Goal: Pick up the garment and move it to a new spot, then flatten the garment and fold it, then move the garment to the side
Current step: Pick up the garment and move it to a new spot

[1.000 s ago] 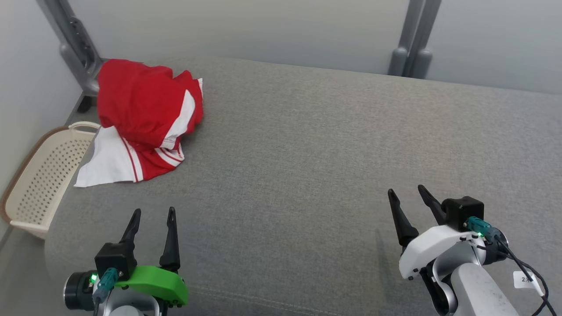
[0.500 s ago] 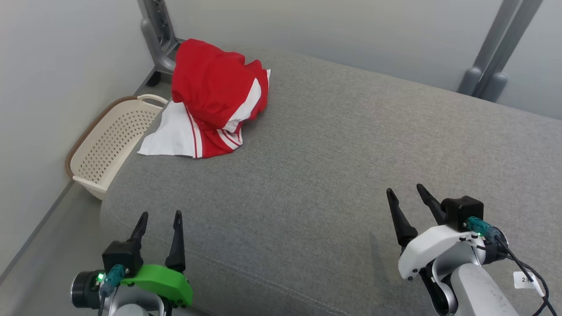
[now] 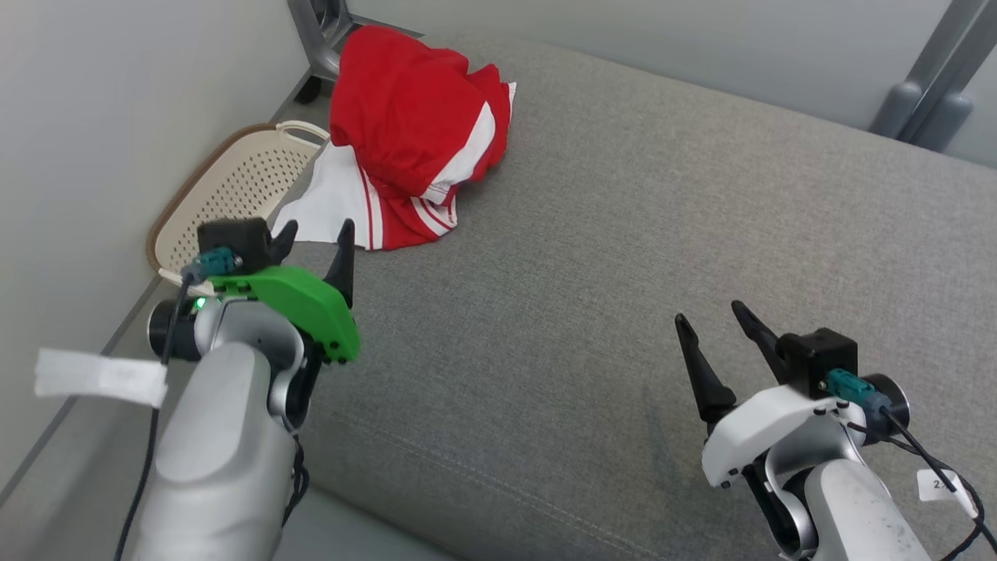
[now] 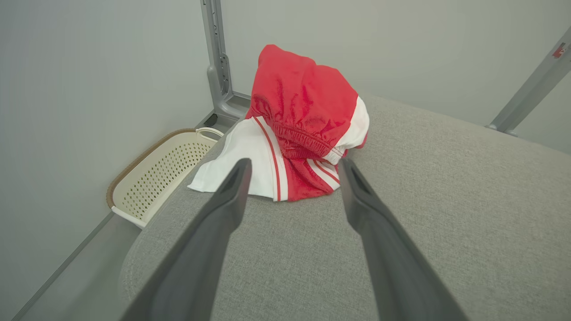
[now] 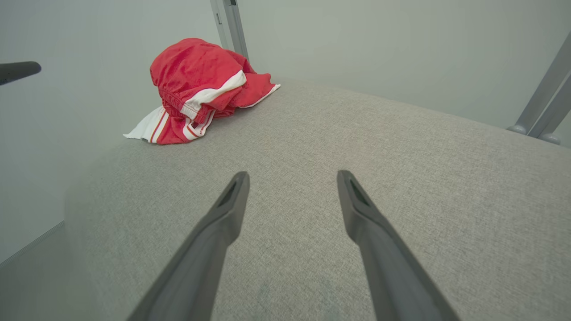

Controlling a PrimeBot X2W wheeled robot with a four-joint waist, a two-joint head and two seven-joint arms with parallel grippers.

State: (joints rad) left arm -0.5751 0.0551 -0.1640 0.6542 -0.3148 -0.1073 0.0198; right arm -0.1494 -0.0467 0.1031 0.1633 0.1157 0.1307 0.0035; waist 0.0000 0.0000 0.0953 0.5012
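Nearest, the right gripper (image 3: 708,312) hovers over the bare grey cushion (image 3: 623,234), its 2 fingers spread wide and holding nothing. Further out, the left gripper (image 3: 319,226) hangs just short of the garment (image 3: 405,125), fingers likewise apart and empty. The garment, red with white stripes, lies bunched at the cushion's far left corner, beside a basket (image 3: 226,183) on the floor. Step 1, the pickup, seems to be in hand: the left arm must reach forward, lower onto the cloth and close on a fold.
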